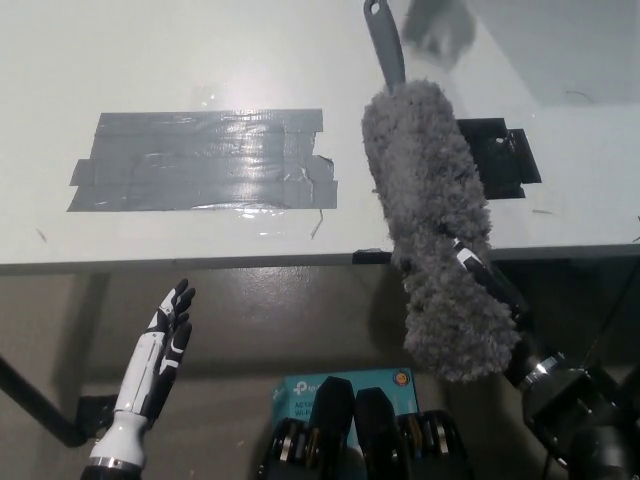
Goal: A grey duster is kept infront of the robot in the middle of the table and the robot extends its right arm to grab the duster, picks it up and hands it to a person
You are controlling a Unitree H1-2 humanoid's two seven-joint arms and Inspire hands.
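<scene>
**Head view: duster held by its fluffy head, handle aimed at 12 o'clock**

The grey duster [432,215] looks light and very soft. Its long fluffy head should squash under any grip, while the slim dark grey handle [384,45] appears stiff and is probably smooth. The handle is the sounder place to take hold of it, and it is free for a person to take.

The black right robot hand [482,285] comes in from 5 o'clock with its fingers buried in the lower fluff, closed around the head. That soft hold may let the duster sag or twist. The duster is up off the table [200,60], slanting from 5 toward 12 o'clock, partly covering a black tape patch [505,160].

The white left robot hand [160,350] rests at 7 o'clock, fingers spread and empty.
</scene>
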